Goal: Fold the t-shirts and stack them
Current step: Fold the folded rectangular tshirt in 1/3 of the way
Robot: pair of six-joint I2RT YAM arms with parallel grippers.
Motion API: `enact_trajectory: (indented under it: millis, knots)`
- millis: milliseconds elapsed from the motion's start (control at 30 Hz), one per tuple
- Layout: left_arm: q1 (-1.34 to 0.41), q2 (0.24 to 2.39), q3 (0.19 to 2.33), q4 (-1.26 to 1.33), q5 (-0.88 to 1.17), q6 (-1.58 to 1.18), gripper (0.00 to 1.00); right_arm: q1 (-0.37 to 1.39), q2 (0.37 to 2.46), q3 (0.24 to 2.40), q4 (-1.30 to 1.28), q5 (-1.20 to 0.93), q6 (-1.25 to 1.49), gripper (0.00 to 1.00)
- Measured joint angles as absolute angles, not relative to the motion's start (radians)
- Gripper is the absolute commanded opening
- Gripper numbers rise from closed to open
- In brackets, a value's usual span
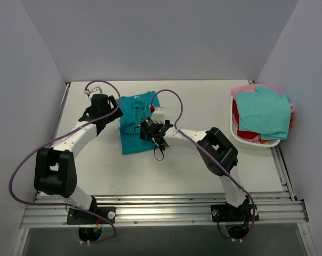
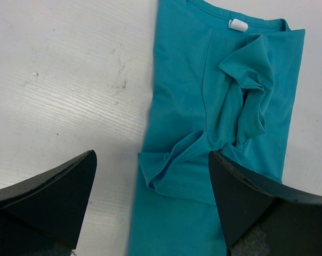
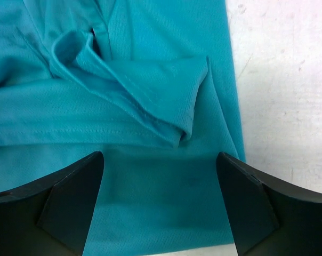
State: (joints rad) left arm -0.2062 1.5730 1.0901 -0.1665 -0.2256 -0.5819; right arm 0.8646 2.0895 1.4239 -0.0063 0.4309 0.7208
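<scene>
Here the deep teal t-shirt point(image 1: 135, 122) lies partly folded and rumpled on the table point(image 1: 203, 106). A doubled sleeve hem sits just ahead of the right gripper point(image 3: 160, 160). Its jaws stand spread over the cloth and pinch nothing, and the shirt's side edge runs down to its right-hand finger. The left gripper point(image 2: 151, 157) also has its jaws spread wide, with the shirt's long edge between them and bare table by its left-hand finger. Well apart from both grippers, beyond the right one, an aqua-green t-shirt point(image 1: 265, 112) lies on top in the white basket point(image 1: 257, 143).
</scene>
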Motion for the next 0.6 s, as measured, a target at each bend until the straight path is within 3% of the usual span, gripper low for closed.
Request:
enact_trajectory:
  millis: [433, 600]
  knots:
    - [-0.206, 1.59, 1.089, -0.146, -0.214, -0.582, 0.95, 0.8, 2.09, 1.46, -0.003, 0.432, 0.706, 0.77]
    - [-0.206, 1.592, 1.089, -0.145, -0.209, -0.582, 0.95, 0.789, 2.09, 1.461, -0.003, 0.43, 0.705, 0.61]
